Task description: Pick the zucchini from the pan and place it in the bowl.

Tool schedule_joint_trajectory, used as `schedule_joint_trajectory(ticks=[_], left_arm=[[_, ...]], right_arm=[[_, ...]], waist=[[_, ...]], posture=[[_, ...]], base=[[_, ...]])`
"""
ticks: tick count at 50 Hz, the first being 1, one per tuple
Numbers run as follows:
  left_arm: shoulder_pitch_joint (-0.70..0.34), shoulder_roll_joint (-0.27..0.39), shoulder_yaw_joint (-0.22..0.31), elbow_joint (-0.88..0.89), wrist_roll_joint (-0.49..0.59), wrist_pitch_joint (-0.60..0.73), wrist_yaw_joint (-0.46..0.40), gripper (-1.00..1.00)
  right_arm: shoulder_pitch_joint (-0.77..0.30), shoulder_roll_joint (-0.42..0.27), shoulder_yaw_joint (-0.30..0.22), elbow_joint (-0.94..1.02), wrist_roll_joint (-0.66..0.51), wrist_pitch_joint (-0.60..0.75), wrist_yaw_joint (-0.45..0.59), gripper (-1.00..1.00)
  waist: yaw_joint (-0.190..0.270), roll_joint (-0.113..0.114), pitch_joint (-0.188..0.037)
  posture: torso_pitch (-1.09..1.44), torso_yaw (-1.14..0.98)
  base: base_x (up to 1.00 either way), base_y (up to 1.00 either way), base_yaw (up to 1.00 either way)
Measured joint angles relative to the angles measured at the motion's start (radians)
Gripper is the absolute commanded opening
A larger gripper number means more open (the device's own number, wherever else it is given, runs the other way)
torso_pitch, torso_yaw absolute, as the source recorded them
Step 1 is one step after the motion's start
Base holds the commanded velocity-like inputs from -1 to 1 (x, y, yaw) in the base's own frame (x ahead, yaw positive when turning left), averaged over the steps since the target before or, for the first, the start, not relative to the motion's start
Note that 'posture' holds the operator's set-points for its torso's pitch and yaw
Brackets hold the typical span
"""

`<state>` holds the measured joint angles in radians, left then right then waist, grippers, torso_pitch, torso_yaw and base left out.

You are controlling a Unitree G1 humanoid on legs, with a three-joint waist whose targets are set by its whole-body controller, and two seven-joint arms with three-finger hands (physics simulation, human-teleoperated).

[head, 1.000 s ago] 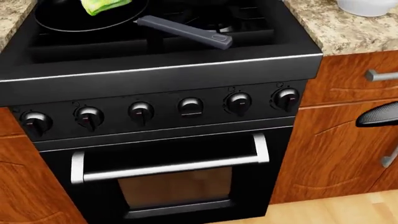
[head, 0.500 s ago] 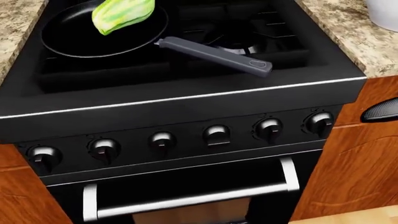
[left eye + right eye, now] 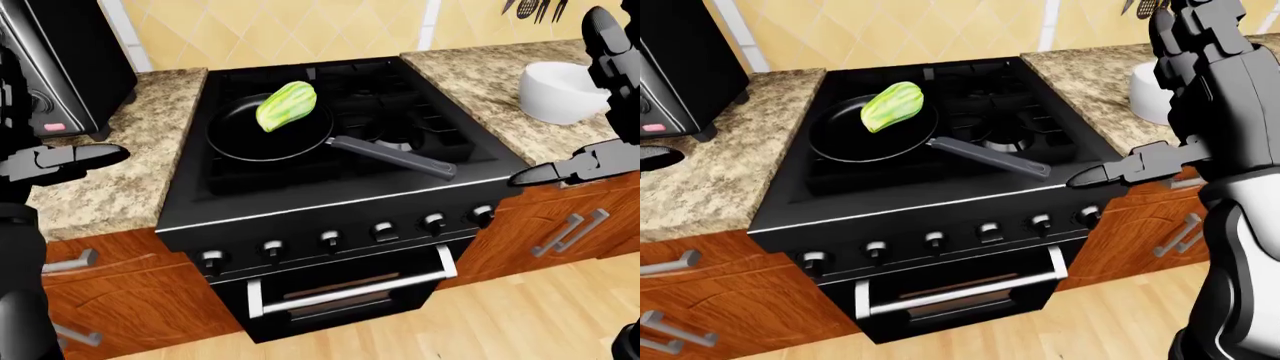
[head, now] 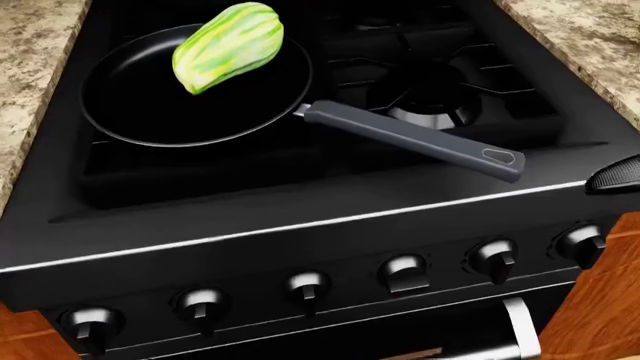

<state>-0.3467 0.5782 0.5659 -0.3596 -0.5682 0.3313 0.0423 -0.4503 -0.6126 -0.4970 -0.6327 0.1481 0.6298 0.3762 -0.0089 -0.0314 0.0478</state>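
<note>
Left hand (image 3: 75,159): matte black, slim tapered fingers, segmented at a visible joint near the base.
Right hand (image 3: 560,168): matte black, pointed fingertips, blocky knuckle housing behind them.
Right forearm (image 3: 1215,71): dark charcoal shell built from angular, faceted panels with shallow seams between them.
Left arm (image 3: 15,247): black, rounded segments stacked along the left edge of the left-eye view.
</note>
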Motion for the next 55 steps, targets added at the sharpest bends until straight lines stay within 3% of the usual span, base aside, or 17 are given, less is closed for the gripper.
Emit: schedule_joint_trajectory(ticks=[3, 6, 9, 11, 20, 23, 26, 28, 31, 33, 34, 36, 38, 42, 44, 50, 55], left_arm=[[-0.004, 0.004, 0.014, -0.012, 0.002, -0.010, 0.001, 1.00], [-0.006, 0.007, 0.016, -0.019, 0.005, -0.020, 0.002, 1.00], [0.008, 0.001, 0.026, 0.000, 0.007, -0.016, 0.005, 1.00], [0.010, 0.000, 0.025, 0.009, 0.010, -0.008, 0.008, 1.00], [0.001, 0.004, 0.023, -0.011, 0.011, -0.017, 0.002, 1.00], [0.007, -0.009, 0.008, -0.009, 0.011, -0.014, -0.001, 1.00], [0.007, -0.009, -0.002, -0.005, 0.009, -0.004, -0.006, 1.00], [0.004, -0.005, 0.003, -0.007, 0.009, -0.003, -0.006, 1.00], [0.001, 0.001, 0.017, -0.019, 0.010, -0.012, -0.003, 1.00], [-0.003, 0.007, 0.023, -0.021, 0.010, -0.017, -0.002, 1.00], [-0.001, 0.006, 0.028, -0.016, 0.011, -0.020, -0.001, 1.00], [0.008, 0.000, 0.033, -0.004, 0.014, -0.019, 0.003, 1.00], [0.005, 0.004, 0.030, 0.000, 0.014, -0.014, 0.005, 1.00], [0.009, 0.001, 0.035, -0.027, 0.015, -0.028, 0.004, 1.00], [0.001, 0.008, 0.041, -0.023, 0.016, -0.038, 0.003, 1.00], [0.006, 0.002, 0.030, -0.001, 0.027, -0.043, 0.008, 1.00], [0.002, 0.000, 0.024, 0.006, 0.042, -0.047, 0.010, 1.00]], right_arm=[[-0.005, -0.003, -0.006, -0.016, 0.001, -0.012, -0.001, 1.00], [-0.011, -0.009, -0.005, -0.016, 0.003, -0.016, -0.001, 1.00], [-0.003, 0.005, 0.022, -0.016, 0.010, -0.011, 0.009, 1.00], [-0.002, 0.002, 0.026, -0.008, 0.014, -0.008, 0.016, 1.00], [-0.011, -0.005, 0.001, -0.022, 0.014, -0.020, 0.008, 1.00], [0.005, -0.002, -0.006, -0.011, 0.012, -0.020, 0.007, 1.00], [0.011, -0.004, -0.011, 0.006, 0.009, -0.011, 0.009, 1.00], [0.003, -0.011, -0.015, 0.004, 0.009, -0.011, 0.009, 1.00], [-0.003, -0.017, -0.021, -0.009, 0.011, -0.022, 0.006, 1.00], [-0.013, -0.020, -0.017, -0.007, 0.013, -0.026, 0.005, 1.00], [-0.012, -0.011, -0.007, -0.003, 0.015, -0.027, 0.005, 1.00], [-0.007, -0.013, 0.011, 0.004, 0.018, -0.028, 0.008, 1.00], [-0.008, -0.016, 0.010, 0.009, 0.018, -0.024, 0.009, 1.00], [-0.016, -0.021, 0.008, 0.013, 0.007, -0.017, 0.007, 1.00], [-0.033, -0.028, 0.012, 0.006, 0.009, -0.005, 0.007, 1.00], [-0.042, -0.028, 0.032, 0.040, -0.032, 0.000, 0.006, 1.00], [-0.072, -0.048, 0.038, 0.057, -0.064, 0.011, 0.013, 1.00]], waist=[[-0.004, 0.038, 0.007], [-0.006, 0.101, 0.000], [0.015, 0.096, 0.015], [0.020, 0.087, 0.009], [0.024, -0.018, 0.001], [0.009, 0.012, 0.010], [0.000, 0.003, 0.007], [0.002, 0.015, 0.003], [-0.005, 0.056, 0.012], [-0.001, 0.092, 0.003], [0.005, 0.086, 0.007], [0.014, 0.095, 0.017], [0.012, 0.083, 0.024], [0.020, 0.030, 0.039], [0.023, -0.011, 0.030], [0.025, 0.026, 0.018], [0.025, 0.034, 0.011]], posture=[[0.00, 0.00], [0.00, 0.00], [0.00, 0.00], [0.00, 0.00], [0.00, 0.00], [0.00, 0.00], [0.00, 0.00], [0.00, 0.00], [0.00, 0.00], [0.00, 0.00], [0.00, 0.00], [0.00, 0.00], [0.00, 0.00], [0.00, 0.00], [0.00, 0.00], [0.00, 0.00], [0.00, 0.00]], base=[[0.20, 0.24, 0.00], [0.19, 0.23, 0.00], [0.20, 0.24, 0.00], [0.20, 0.24, 0.00], [0.20, 0.18, 0.00], [0.21, 0.07, 0.00], [0.21, 0.07, 0.00], [0.21, 0.06, 0.00], [0.21, 0.07, 0.00], [0.21, 0.03, 0.00], [0.10, 0.00, 0.00], [0.00, 0.00, 0.00], [0.00, 0.00, 0.00], [0.00, 0.00, 0.00], [0.00, 0.00, 0.00], [0.00, 0.00, 0.00], [0.00, 0.00, 0.00]])
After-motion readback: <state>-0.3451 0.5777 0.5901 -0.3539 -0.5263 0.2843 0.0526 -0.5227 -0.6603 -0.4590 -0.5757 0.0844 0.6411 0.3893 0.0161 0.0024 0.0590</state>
